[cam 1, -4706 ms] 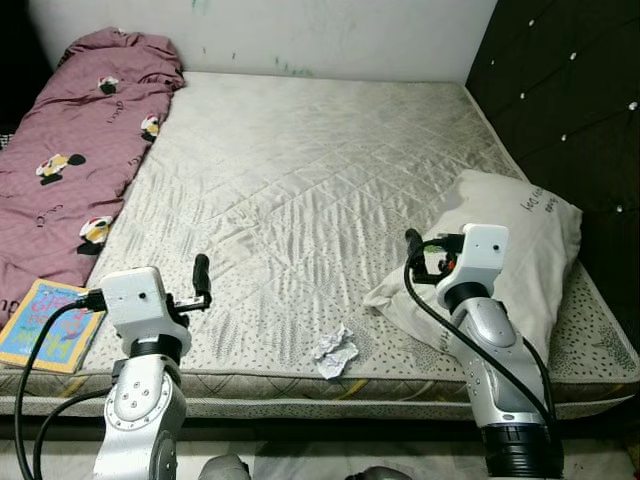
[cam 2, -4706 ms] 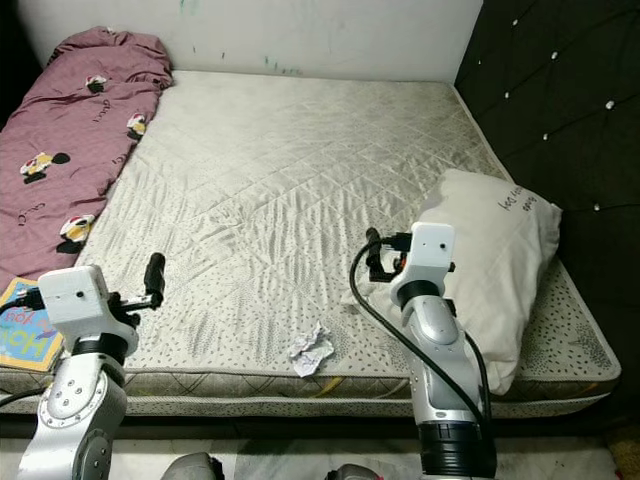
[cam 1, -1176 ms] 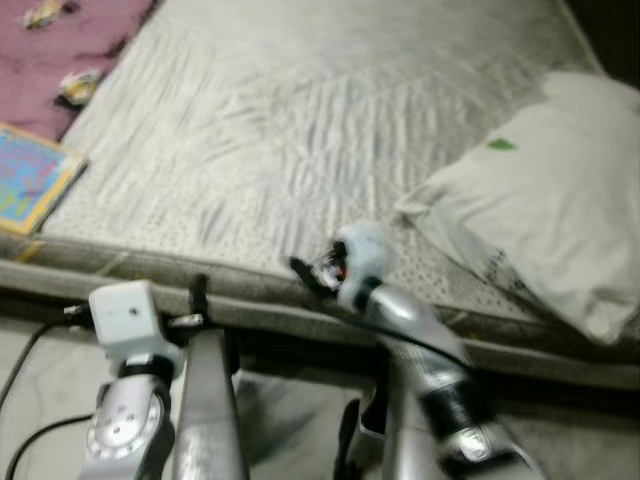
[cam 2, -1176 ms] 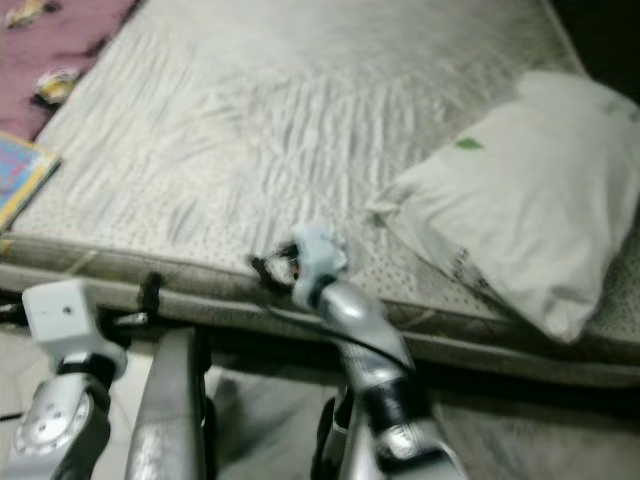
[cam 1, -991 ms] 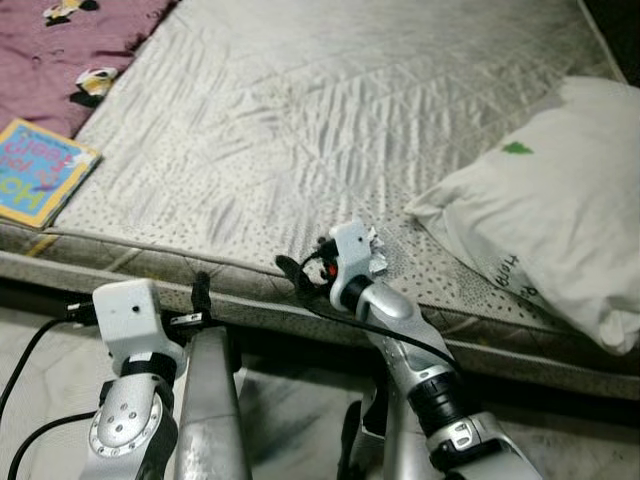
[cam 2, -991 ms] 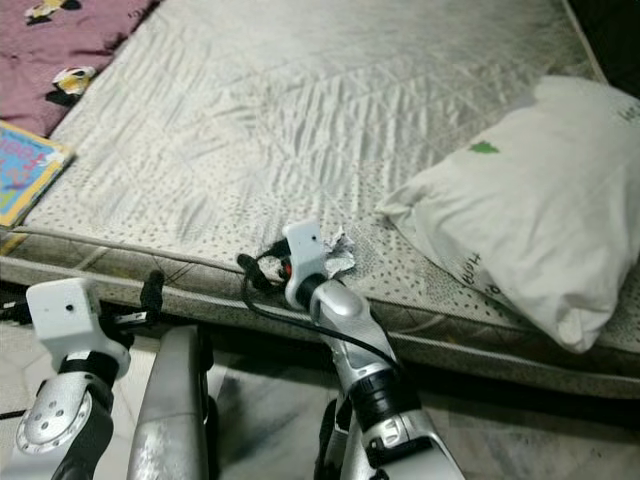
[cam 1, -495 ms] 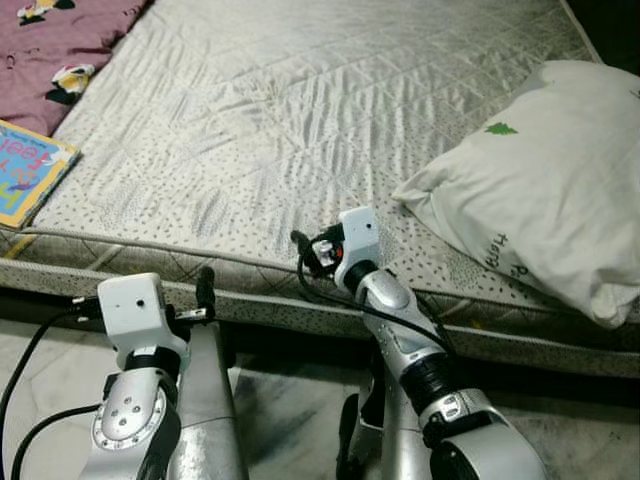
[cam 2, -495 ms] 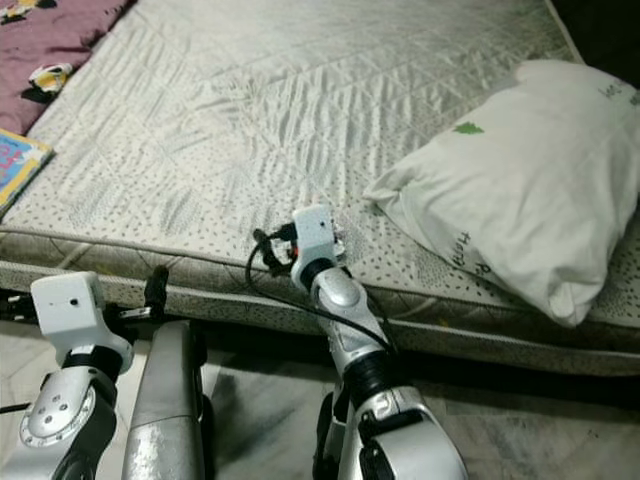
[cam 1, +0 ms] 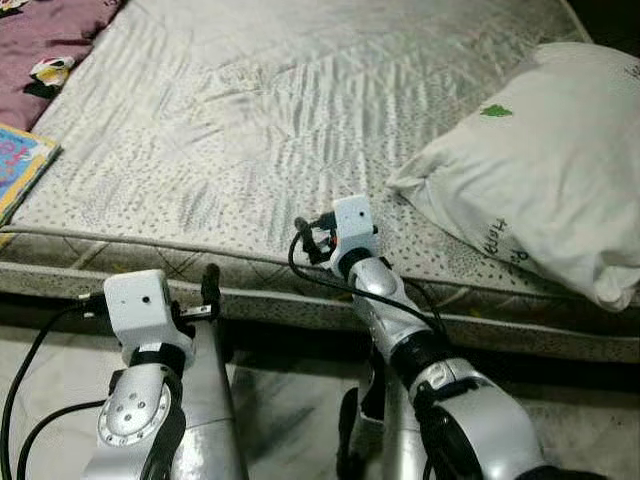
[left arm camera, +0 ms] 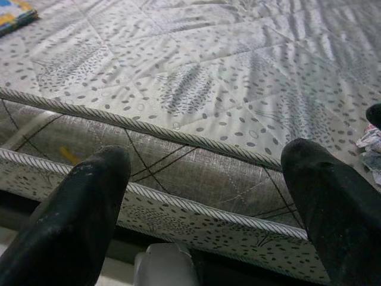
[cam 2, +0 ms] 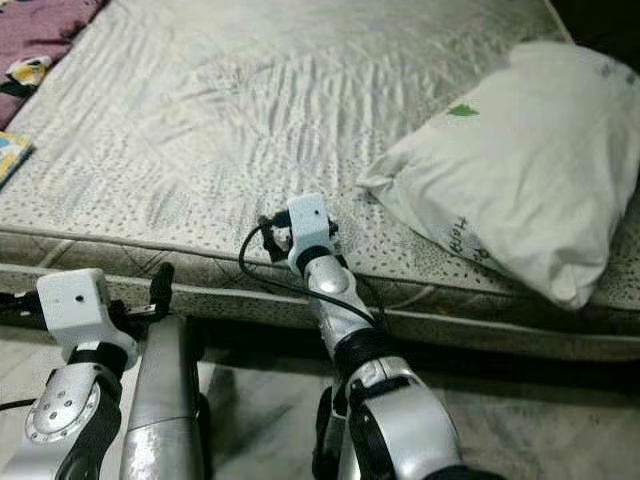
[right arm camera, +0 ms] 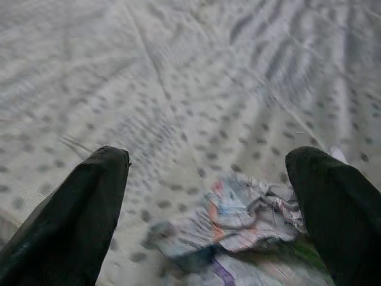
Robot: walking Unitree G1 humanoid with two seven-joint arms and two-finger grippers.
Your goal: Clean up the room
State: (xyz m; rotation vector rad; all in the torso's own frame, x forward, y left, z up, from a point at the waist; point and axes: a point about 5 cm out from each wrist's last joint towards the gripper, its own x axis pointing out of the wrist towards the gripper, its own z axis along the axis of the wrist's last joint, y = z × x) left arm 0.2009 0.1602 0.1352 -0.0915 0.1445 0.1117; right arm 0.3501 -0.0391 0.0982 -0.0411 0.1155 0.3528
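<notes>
Crumpled white paper with coloured print lies on your grey quilted mattress, close to its front edge. Your right claw hangs just over it with its black fingers spread wide, one on each side, not touching it. Your left claw is spread too, held low in front of the mattress's front edge. A white pillow rests at the right edge, a colourful book at the left edge beside a maroon printed blanket.
</notes>
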